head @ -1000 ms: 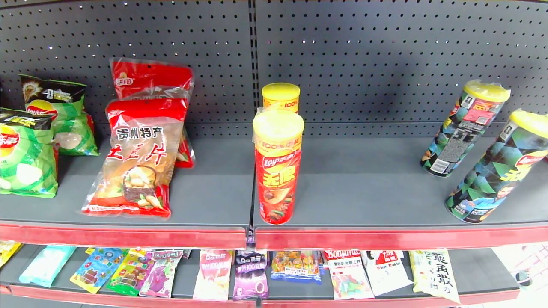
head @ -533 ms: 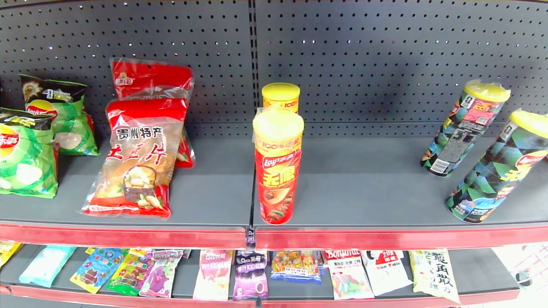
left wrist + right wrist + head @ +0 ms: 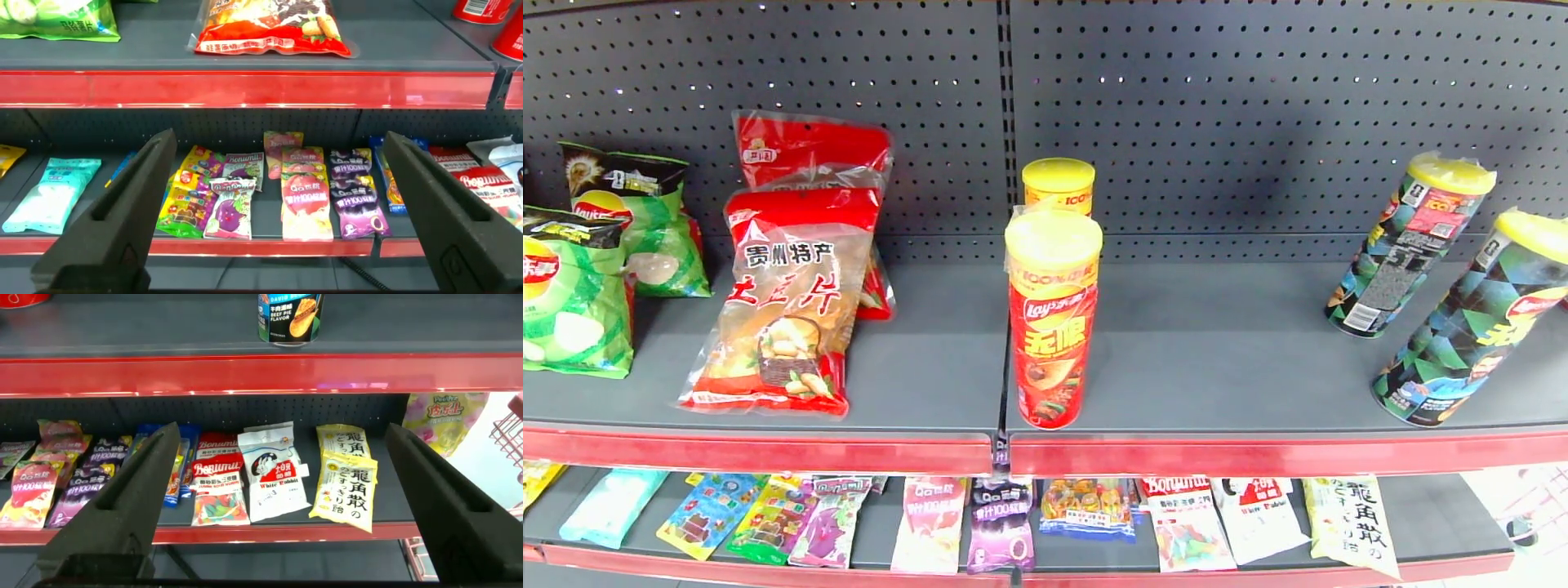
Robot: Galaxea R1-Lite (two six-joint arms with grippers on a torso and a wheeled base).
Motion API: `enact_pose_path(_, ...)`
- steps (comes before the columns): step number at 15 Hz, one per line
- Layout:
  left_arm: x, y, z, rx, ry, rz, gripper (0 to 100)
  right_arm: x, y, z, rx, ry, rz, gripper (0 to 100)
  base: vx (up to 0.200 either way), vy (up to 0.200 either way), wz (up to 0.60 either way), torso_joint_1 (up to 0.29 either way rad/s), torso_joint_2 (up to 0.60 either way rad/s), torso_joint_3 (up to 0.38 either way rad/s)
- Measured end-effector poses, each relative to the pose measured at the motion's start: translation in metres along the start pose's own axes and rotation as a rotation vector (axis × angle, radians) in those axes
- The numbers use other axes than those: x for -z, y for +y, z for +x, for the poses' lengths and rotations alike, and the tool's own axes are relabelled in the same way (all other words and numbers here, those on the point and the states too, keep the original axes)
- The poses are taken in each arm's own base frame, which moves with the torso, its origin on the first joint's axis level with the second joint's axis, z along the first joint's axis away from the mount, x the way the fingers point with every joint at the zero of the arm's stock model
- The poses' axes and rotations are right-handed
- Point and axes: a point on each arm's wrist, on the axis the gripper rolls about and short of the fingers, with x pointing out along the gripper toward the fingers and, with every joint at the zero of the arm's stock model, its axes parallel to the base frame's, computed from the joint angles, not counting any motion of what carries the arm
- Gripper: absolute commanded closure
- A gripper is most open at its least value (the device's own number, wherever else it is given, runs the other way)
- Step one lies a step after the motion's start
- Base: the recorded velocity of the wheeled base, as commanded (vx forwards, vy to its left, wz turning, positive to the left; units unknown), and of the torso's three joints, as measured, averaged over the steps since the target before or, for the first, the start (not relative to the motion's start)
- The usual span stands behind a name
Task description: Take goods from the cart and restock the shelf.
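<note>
left gripper [image 3: 278,139]: fingers wide apart, nothing between them, facing the lower shelf [image 3: 245,245] and its row of candy bags [image 3: 302,196]. right gripper [image 3: 282,429]: likewise spread and empty, before the same shelf farther right, with a white bag [image 3: 274,478] and yellow bags [image 3: 347,478] ahead. above, the upper shelf [image 3: 1217,359] holds green bags [image 3: 572,302] at the left, red bags [image 3: 784,302] beside them, two red cans [image 3: 1054,327] one behind the other at the middle, and two dark cans [image 3: 1462,327] close together at the right.
</note>
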Motion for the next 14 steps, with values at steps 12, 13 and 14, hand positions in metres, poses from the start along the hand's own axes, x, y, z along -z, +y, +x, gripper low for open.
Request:
enact_pose_path(12,0.0,0.0,0.0,0.001,0.0,0.001,0,0.0,0.0,0.0,-0.004,0.0,-0.003,0,0.0,-0.117,0.0,0.002,0.0,0.001)
enact_pose_path(13,0.0,0.0,0.0,0.001,0.0,0.0,0,0.0,0.0,0.0,-0.004,0.0,-0.003,0,0.0,-0.2,0.0,0.007,0.0,0.007)
enact_pose_path(14,0.0,0.0,0.0,0.002,0.0,0.001,0,0.0,0.0001,0.0,-0.006,0.0,-0.001,0,0.0,-0.2,0.0,0.002,0.01,0.007)
